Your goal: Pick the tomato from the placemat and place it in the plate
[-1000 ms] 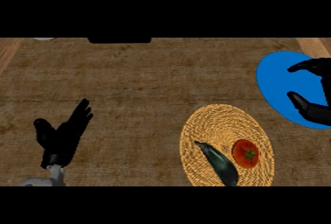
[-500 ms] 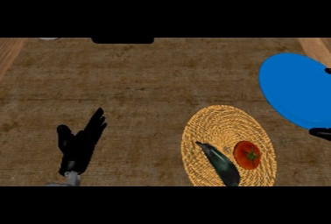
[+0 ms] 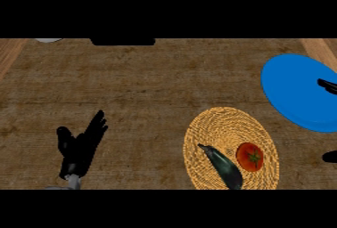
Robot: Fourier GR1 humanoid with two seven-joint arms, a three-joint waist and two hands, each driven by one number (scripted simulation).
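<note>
Tomato (image 3: 250,156) sitting on woven placemat (image 3: 223,122), just beside dark eggplant (image 3: 221,166). Blue plate (image 3: 296,93) lying upper right. Left hand (image 3: 80,149) resting, fingers straight (right hand (image 3: 327,85) barely showing at the edge; state impossible to tell).

The tomato (image 3: 250,156) sat clear to the right hand's left; 1 dark eggplant (image 3: 222,167) lay just left of it on the placemat (image 3: 220,127). The plate (image 3: 293,95), far right, was mostly bare.

A single head view looks steeply down on the counter (image 3: 145,89), placemat (image 3: 223,122) at lower right.
</note>
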